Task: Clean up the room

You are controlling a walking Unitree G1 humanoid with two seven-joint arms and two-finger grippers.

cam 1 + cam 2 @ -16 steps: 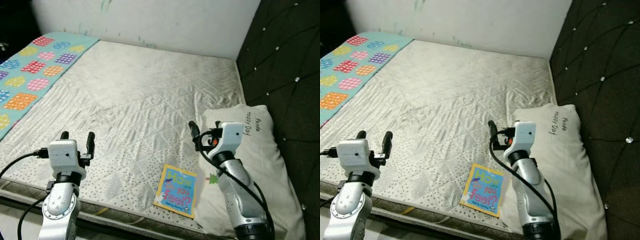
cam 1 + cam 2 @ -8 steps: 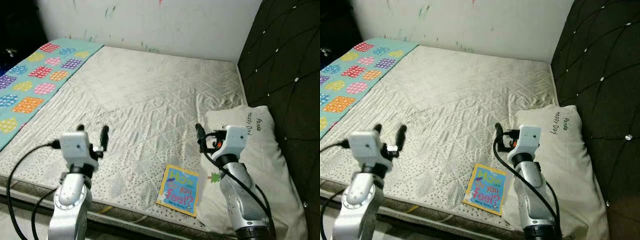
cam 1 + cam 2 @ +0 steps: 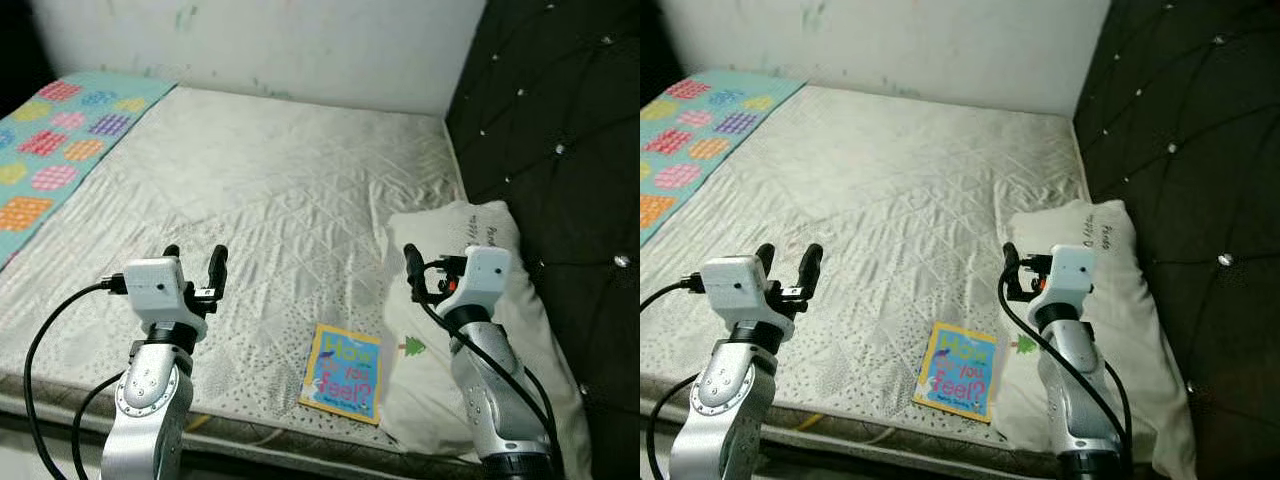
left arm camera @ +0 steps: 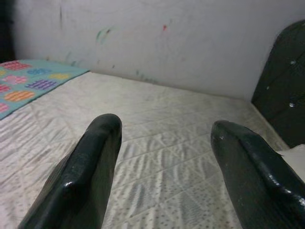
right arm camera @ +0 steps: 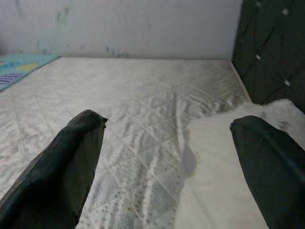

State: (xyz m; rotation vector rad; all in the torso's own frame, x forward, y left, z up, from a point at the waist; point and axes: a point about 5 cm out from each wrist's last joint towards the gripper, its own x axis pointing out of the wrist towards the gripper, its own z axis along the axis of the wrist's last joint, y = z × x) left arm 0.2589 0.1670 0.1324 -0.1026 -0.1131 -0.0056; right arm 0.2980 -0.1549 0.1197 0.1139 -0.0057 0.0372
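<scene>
A children's book (image 3: 345, 372) with a yellow and blue cover lies flat on the mattress (image 3: 280, 180) near its front edge, tucked against a white pillow (image 3: 425, 405). My left gripper (image 3: 194, 262) is raised over the mattress, left of the book, open and empty. In its wrist view the left gripper (image 4: 166, 124) looks across the bed toward the wall. My right gripper (image 3: 425, 270) hovers over the pillow's inner edge, just behind the book. Its wrist view shows the right gripper (image 5: 169, 121) open with nothing between the fingers.
A dark tufted headboard (image 3: 540, 120) bounds the right side, and a marked white wall (image 3: 250, 40) runs along the back. A teal blanket (image 3: 50, 140) with coloured squares covers the far left of the bed. The mattress edge (image 3: 250, 435) drops off just below the book.
The camera has swung to the right, so the whole scene sits further left. My left arm has risen and come in toward the middle. Both grippers stay open and the book lies where it was.
</scene>
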